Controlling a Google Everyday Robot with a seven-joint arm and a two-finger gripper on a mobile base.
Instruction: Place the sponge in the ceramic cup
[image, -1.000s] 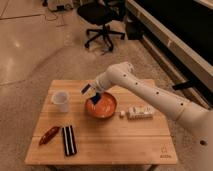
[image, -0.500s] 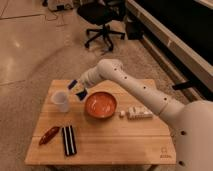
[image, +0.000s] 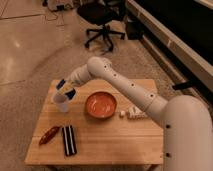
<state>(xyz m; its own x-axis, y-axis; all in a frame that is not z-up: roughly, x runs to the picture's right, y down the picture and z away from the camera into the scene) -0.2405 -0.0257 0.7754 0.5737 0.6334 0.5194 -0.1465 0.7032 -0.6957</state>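
The small white ceramic cup (image: 61, 103) stands near the left edge of the wooden table (image: 115, 145). My gripper (image: 65, 89) hangs directly over the cup's mouth, well above its rim, at the end of the white arm that reaches in from the right. Dark-blue patches show at the gripper's tip. I cannot tell the sponge apart from the gripper there, and no sponge lies anywhere else on the table.
An orange-red bowl (image: 101, 105) sits right of the cup. A white packet (image: 134, 114) lies right of the bowl. A black-and-white striped bar (image: 69, 140) and a reddish-brown item (image: 49, 135) lie at the front left. A black office chair (image: 102, 22) stands behind the table.
The gripper swung left from the bowl's far left rim to the cup, and it now hangs right over the cup's mouth. Nothing on the table has shifted.
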